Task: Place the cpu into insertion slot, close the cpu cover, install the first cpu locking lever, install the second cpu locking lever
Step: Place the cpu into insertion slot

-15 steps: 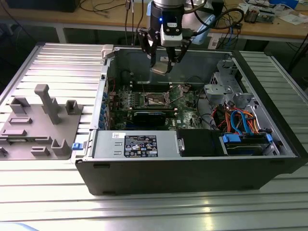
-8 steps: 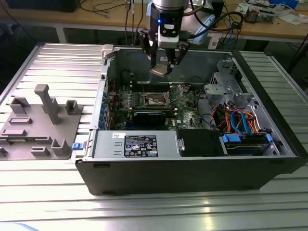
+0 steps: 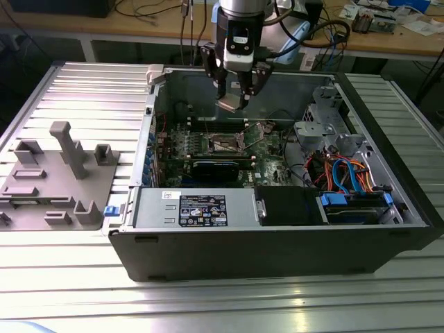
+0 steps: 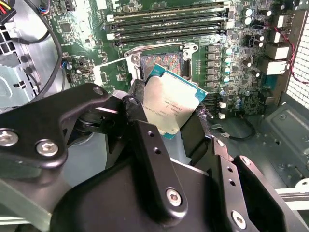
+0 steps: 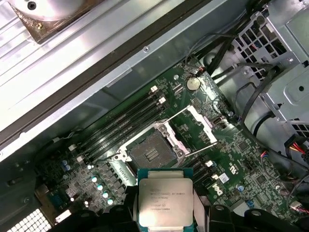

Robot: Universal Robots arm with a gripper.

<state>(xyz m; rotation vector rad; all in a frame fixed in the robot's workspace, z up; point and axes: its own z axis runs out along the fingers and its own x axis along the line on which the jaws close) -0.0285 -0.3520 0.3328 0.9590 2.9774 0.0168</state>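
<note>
My gripper (image 3: 233,97) hangs over the open computer case (image 3: 277,243), shut on the cpu (image 3: 229,105). The cpu (image 4: 171,104) is a flat square chip with a dull silver top, clamped by its opposite edges between the black fingers (image 4: 136,92). It is held in the air above the motherboard, just off to one side of the insertion slot (image 4: 161,64). In the first wrist view the cpu (image 5: 165,199) sits beside the bare slot (image 5: 152,154). The cpu cover (image 5: 195,123) stands swung open next to the slot.
Memory slots (image 5: 123,128) run alongside the socket. A long black card (image 3: 222,168) and the power supply (image 3: 201,208) lie nearer the case front. A drive cage with blue and orange cables (image 3: 347,177) fills the exterior view's right. A grey fixture plate (image 3: 59,173) lies outside the case.
</note>
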